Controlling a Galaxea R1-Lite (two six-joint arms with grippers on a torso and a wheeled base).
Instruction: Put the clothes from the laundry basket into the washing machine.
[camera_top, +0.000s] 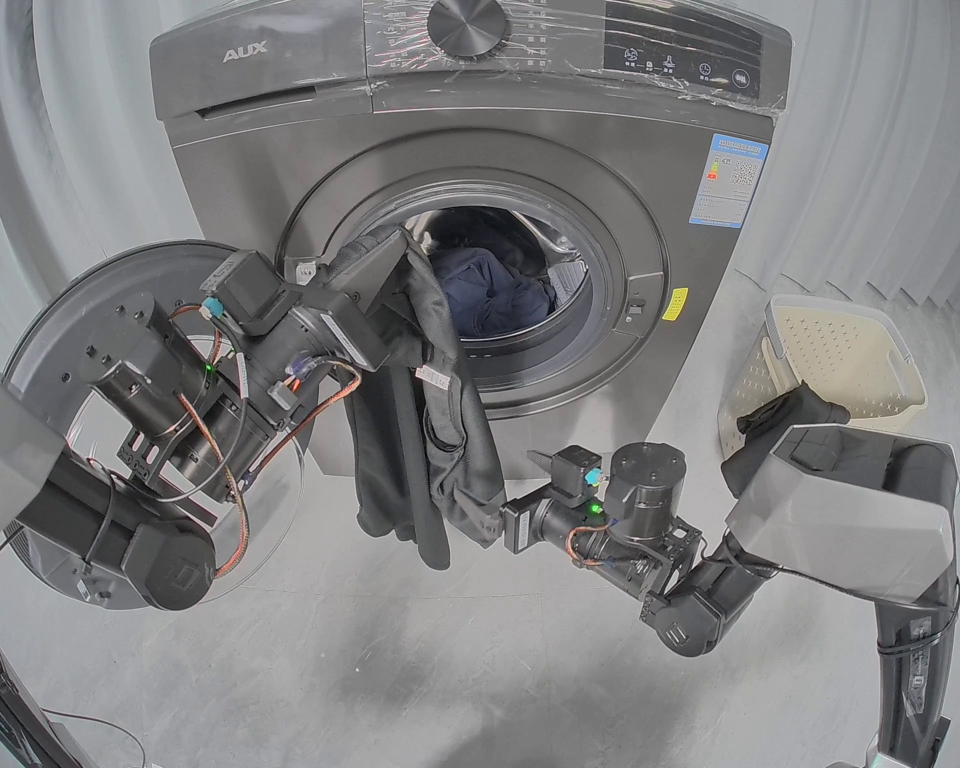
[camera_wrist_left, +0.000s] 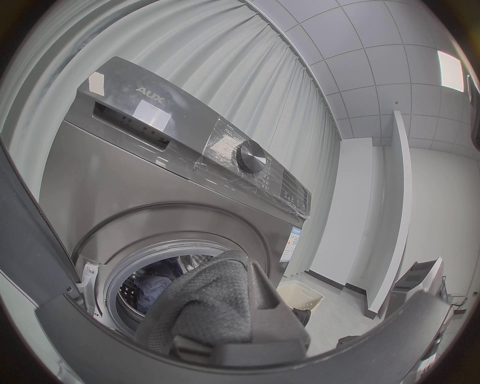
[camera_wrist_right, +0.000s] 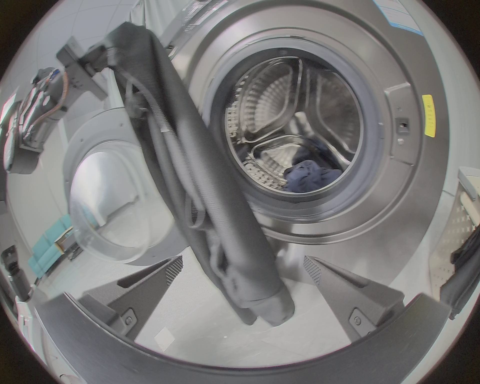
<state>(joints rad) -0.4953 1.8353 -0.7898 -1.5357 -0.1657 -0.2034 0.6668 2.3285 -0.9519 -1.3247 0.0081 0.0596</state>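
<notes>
Labels first: the washing machine (camera_top: 620, 180) carries a brand mark at the far left of its top panel. There is a blue-and-white energy-type label (camera_top: 727, 180) at the upper right of its front and a small yellow sticker (camera_top: 675, 303) just right of the drum opening. Clear film wraps the control panel around the dial (camera_top: 467, 25). The print on the labels is too small to make out.

The left gripper (camera_top: 380, 270) sits at the left rim of the opening, clamped on the top of a dark grey garment (camera_top: 440, 440). That garment hangs straight down in front of the machine, long axis vertical, with a white tag (camera_top: 432, 377) showing partway down. Its bunched lower end dangles toward the floor.

Down there is the right gripper (camera_wrist_right: 245, 292), its fingers (camera_wrist_right: 150, 280) spread wide, one on either side of the hanging end and holding nothing.

Inside the drum lies a navy garment (camera_top: 490, 290). The round door (camera_top: 80, 300) stands swung open on the left. On the right, beside the machine, stands the cream laundry basket (camera_top: 850, 340), with a black garment (camera_top: 790, 415) draped over its near rim.
</notes>
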